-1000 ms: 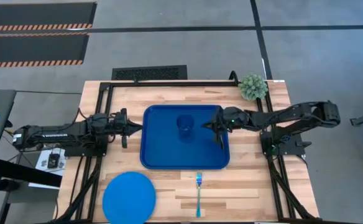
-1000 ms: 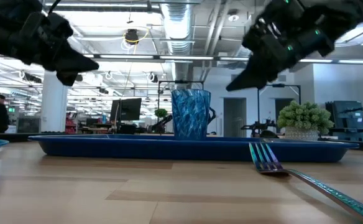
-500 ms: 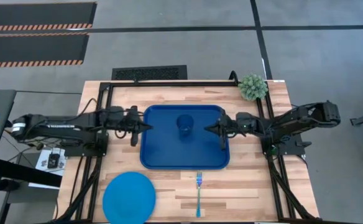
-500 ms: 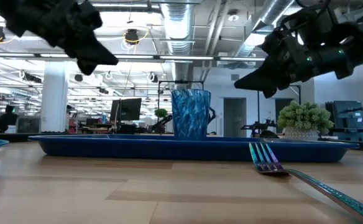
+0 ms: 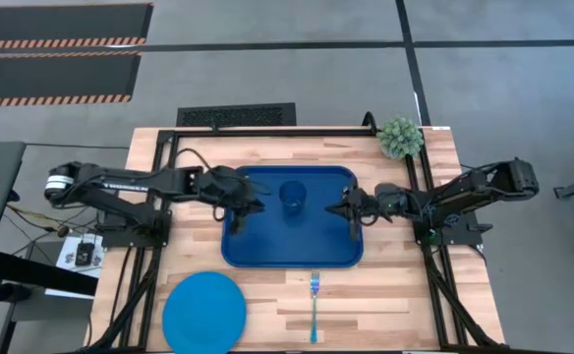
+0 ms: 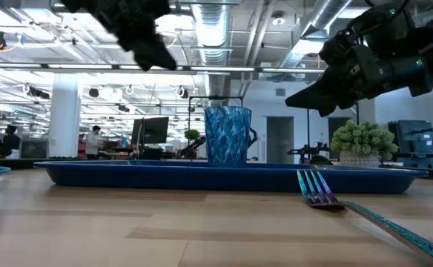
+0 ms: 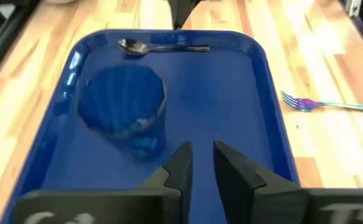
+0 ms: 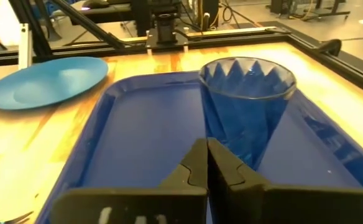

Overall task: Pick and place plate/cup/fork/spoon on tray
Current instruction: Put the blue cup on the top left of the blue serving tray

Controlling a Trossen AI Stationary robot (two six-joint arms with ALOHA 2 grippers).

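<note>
Cup (image 5: 293,197) and spoon (image 7: 160,47) lie between slightly parted left jaws and seemingly closed right jaws.

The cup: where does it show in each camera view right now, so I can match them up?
High view: the cup stands in the tray's upper middle.
Low view: upright at centre, on the tray.
Left wrist view: beyond the left claw, towards the picture's left.
Right wrist view: just past the right claw, right of centre.
Shared landmark: the tray.

Dark-blue tray (image 5: 267,246), ridged blue cup (image 5: 292,198) (translucent)
</note>
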